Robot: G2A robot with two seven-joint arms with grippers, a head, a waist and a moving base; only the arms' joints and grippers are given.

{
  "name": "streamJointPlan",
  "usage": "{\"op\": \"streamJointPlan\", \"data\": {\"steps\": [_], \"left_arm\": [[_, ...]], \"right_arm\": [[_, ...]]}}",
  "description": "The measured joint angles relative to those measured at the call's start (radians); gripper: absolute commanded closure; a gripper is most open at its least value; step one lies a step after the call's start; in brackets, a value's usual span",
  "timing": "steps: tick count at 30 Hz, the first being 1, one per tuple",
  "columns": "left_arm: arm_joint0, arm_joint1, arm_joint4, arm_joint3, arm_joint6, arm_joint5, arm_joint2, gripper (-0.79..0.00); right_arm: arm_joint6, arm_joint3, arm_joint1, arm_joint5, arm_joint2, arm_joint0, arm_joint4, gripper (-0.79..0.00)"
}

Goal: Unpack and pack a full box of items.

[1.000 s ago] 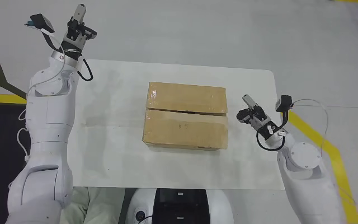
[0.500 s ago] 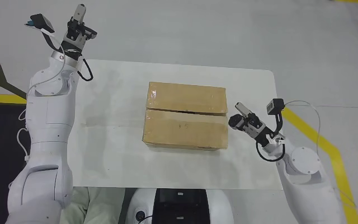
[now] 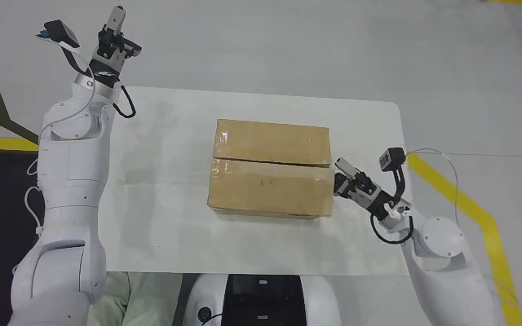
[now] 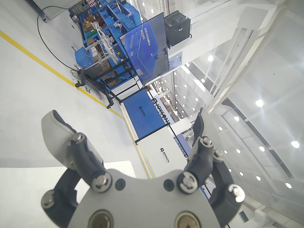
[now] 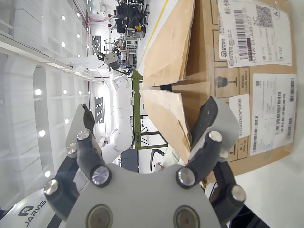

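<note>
Standing wide open, the right tool (image 5: 147, 111) holds nothing, its two fingers spread on either side of the near corner of a top flap (image 5: 166, 117). One dark finger pad (image 5: 206, 115) lies at the end wall of the cardboard box (image 3: 271, 167), right beside the flap's ragged edge. The other finger hangs free in the air on the far side of that flap. Whether the pad presses the cardboard or only sits just beside it cannot be told.

Directly ahead of this tool the box shows its short end, which carries several white shipping labels (image 5: 251, 24). Two top flaps run away from the tool along the length of the box. At this end they stand slightly raised with a dark gap between them. The nearer flap meets the tool and the second flap (image 5: 171, 43) lies beyond it.

Seen from above, the box lies flat in the middle of the white tabletop (image 3: 163, 204). The right tool is at its end, beside the flap nearer the robot.

Well apart from the box, across the tabletop from the right tool, the left tool (image 4: 125, 122) is raised past the tabletop's far corner. Its fingers are parted wide with nothing between them, and they point out into the room.
</note>
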Motion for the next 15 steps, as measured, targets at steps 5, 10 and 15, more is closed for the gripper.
{"op": "streamJointPlan", "data": {"steps": [5, 10, 15], "left_arm": [[0.0, 0.0, 0.0, 0.0, 0.0, 0.0, 0.0, -0.785], [0.0, 0.0, 0.0, 0.0, 0.0, 0.0, 0.0, -0.785], [0.0, 0.0, 0.0, 0.0, 0.0, 0.0, 0.0, -0.785]], "right_arm": [[0.034, -0.015, 0.003, -0.013, 0.01, -0.008, 0.043, -0.785], [0.081, -0.041, 0.008, -0.022, 0.033, -0.022, 0.084, -0.785], [0.183, -0.073, 0.016, -0.013, 0.052, -0.037, 0.133, -0.785]]}}
